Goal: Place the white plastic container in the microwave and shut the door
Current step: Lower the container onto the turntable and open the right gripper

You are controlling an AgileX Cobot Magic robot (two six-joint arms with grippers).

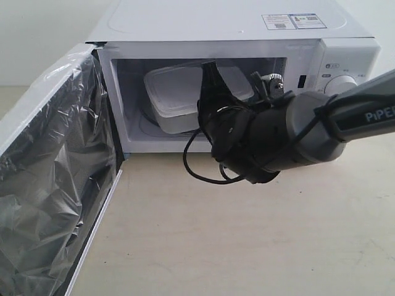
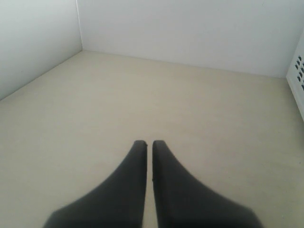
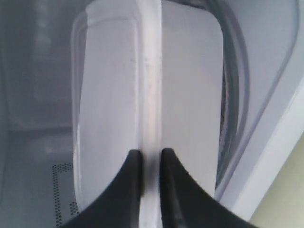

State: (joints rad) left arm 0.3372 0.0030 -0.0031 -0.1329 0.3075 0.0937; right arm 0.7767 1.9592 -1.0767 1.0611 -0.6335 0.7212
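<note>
Starting at the far left, the door (image 1: 49, 179) is swung wide open with crinkly film all over it, and nothing is touching it. The left gripper (image 2: 149, 145) has its fingers pressed together on nothing, hovering over bare table (image 2: 95, 104). That arm doesn't show in the exterior view, so I can't tell how close it is to the door, though the door is on its side. Moving right, the microwave (image 1: 216, 24) cavity already has the white plastic container (image 1: 179, 98) inside it, over the glass turntable (image 1: 148, 126) – I can't tell if it's sitting flat yet. The right gripper (image 3: 151, 156) has reached in from the front and is clamped on the container's rim (image 3: 151, 95). The key bit is that the box stretches straight on from the fingertips, long axis pointing deeper in and toward the cavity's left wall. My guess is the next move is let go, then back straight out along that line. After that the door needs a push from the left.
</note>
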